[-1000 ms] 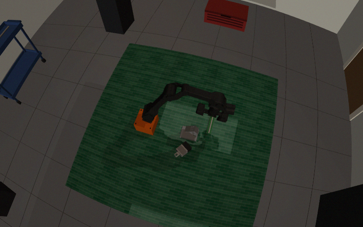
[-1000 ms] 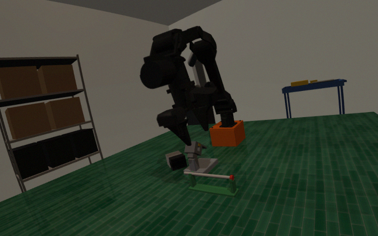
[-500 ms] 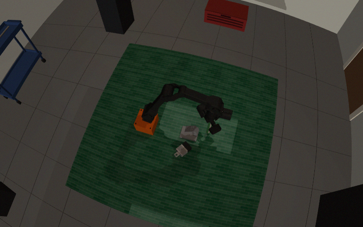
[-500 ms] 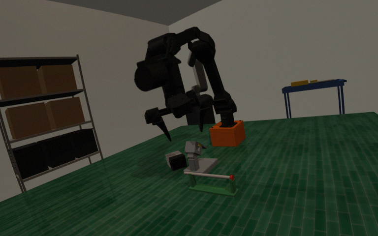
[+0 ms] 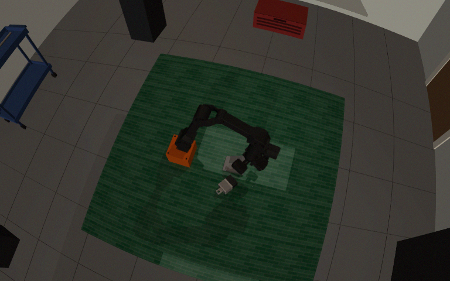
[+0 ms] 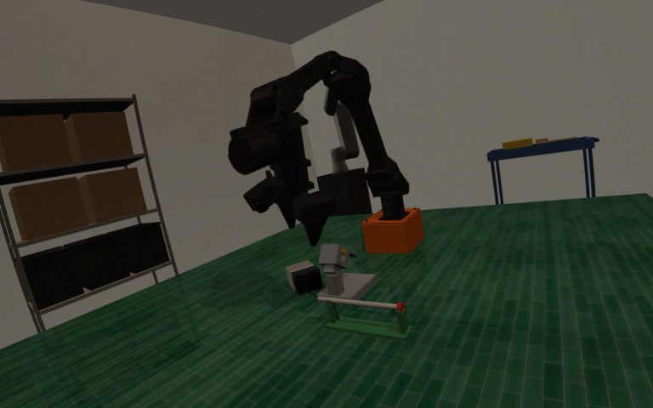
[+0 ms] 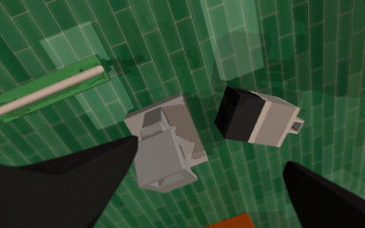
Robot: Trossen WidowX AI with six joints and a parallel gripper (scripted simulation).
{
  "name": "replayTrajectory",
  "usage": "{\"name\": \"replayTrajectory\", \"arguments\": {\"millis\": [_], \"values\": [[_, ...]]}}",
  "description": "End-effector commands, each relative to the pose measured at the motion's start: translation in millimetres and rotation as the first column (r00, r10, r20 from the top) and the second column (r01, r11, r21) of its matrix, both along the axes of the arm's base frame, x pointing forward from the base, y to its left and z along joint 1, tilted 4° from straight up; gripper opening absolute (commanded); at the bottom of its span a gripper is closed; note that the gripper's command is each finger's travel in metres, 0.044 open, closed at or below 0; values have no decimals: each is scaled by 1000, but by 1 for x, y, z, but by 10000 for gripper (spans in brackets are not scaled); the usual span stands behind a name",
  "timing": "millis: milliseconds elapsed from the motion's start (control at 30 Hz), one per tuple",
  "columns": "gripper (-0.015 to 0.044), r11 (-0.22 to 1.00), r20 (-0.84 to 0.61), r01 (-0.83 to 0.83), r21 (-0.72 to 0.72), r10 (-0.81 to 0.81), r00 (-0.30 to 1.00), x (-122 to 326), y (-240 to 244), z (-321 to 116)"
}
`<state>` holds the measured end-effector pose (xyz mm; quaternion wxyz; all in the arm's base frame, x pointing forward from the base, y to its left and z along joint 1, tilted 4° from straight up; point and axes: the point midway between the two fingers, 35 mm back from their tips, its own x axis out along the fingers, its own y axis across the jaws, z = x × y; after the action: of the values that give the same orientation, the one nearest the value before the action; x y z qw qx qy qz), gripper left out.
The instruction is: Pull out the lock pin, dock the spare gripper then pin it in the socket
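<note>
The lock pin (image 6: pixel 358 303) (image 7: pixel 52 90), a pale rod with a red head, lies along the green rack (image 6: pixel 368 329) (image 7: pixel 67 73). The grey mount (image 5: pixel 228 163) (image 6: pixel 332 256) (image 7: pixel 162 159) stands on its flat base; no pin shows through its socket. The spare gripper (image 5: pixel 226 185) (image 6: pixel 303 277) (image 7: pixel 257 116), a dark and pale block, lies on the green floor beside the mount, its holed spigot (image 5: pixel 218 191) (image 7: pixel 297 125) pointing away from the mount. My gripper (image 6: pixel 303 235) (image 7: pixel 208 154) is open and empty, above the mount and spare gripper. The pin's red head is outside the wrist view.
The arm's orange base block (image 5: pixel 180 154) (image 6: pixel 389 235) (image 7: pixel 235 222) stands on the green mat (image 5: pixel 285 232), on the far side of the mount from the rack in the exterior view. A blue cart (image 5: pixel 29 78), a red cabinet (image 5: pixel 280 18) and shelves (image 6: pixel 79 166) stand farther off.
</note>
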<state>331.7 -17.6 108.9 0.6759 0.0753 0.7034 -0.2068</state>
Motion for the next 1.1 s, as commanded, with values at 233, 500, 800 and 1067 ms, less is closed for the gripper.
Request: {"name": "replayTrajectory", "arguments": {"millis": [233,500,800,1067], "values": [[440,105,436,994,-32,-893,108,-52,-75,-12],[440,-84,490,996,33,-867,-89,-59,-83,-14],[440,-84,490,996,33,-867,-89,-59,-83,-14],[440,-84,490,996,33,-867,-89,-54,-83,-60]]}}
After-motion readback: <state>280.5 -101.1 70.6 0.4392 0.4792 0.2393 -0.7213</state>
